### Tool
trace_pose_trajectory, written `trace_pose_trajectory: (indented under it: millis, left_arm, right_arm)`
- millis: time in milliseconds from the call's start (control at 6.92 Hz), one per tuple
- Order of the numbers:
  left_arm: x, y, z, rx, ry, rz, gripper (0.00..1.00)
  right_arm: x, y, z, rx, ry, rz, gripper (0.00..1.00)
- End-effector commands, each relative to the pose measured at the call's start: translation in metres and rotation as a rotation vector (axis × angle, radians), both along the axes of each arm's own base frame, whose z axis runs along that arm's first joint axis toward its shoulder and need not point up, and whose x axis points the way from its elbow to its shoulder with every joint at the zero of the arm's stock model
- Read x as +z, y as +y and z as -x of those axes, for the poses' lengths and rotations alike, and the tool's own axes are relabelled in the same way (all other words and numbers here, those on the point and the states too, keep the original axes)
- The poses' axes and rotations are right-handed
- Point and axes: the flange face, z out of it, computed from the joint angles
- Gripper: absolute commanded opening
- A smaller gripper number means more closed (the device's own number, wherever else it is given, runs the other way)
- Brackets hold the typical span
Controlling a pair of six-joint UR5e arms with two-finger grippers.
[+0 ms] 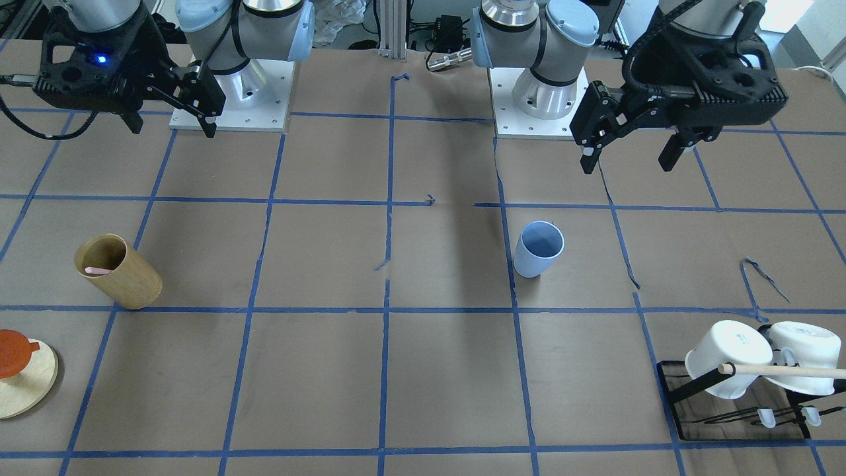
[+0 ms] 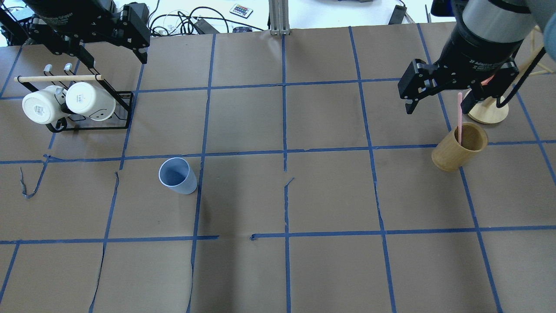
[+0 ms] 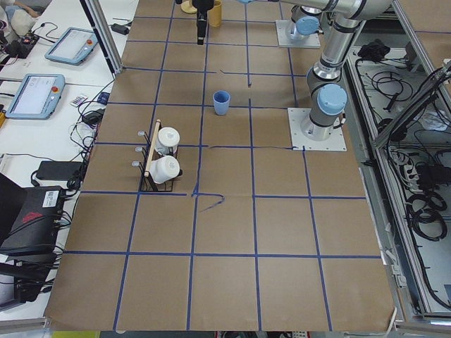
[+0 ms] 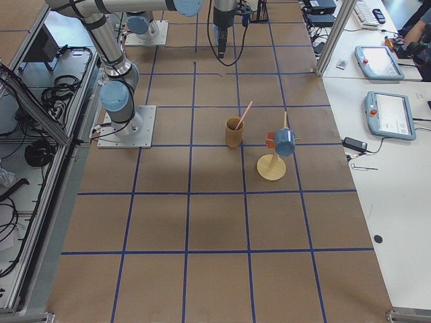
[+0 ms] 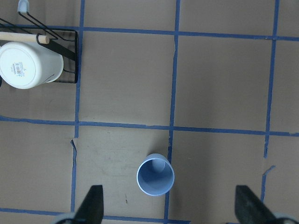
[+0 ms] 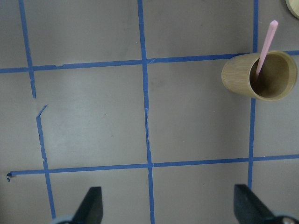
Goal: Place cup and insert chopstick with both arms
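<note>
The pale blue cup (image 1: 538, 248) stands upright on the brown table, also in the overhead view (image 2: 177, 175) and below my left wrist camera (image 5: 155, 175). One pink chopstick (image 2: 459, 115) leans inside a tan wooden cylinder (image 2: 460, 147); both show in the right wrist view, chopstick (image 6: 264, 46) and cylinder (image 6: 259, 75). My left gripper (image 1: 628, 158) is open and empty, high above the table behind the cup. My right gripper (image 2: 438, 106) is open and empty, high up beside the cylinder, touching nothing.
A black rack (image 2: 93, 127) with two white mugs (image 2: 65, 102) and a wooden dowel (image 2: 58, 78) stands at the table's left end. A round wooden stand (image 2: 488, 114) with hanging things is beyond the cylinder. Blue tape lines grid the table.
</note>
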Motion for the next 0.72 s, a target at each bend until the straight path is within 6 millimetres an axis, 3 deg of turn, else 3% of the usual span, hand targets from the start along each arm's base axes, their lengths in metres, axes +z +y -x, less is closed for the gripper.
trace_pose_trajectory:
  millis: [0, 578]
  left_arm:
    - [0.0015, 0.0012, 0.0002, 0.000, 0.002, 0.003, 1.00]
    - [0.0054, 0.0049, 0.0010, -0.001, 0.008, 0.011, 1.00]
  right_arm:
    - [0.0004, -0.0003, -0.0006, 0.002, 0.000, 0.004, 1.00]
    - [0.0007, 0.0009, -0.0015, 0.011, -0.002, 0.002, 1.00]
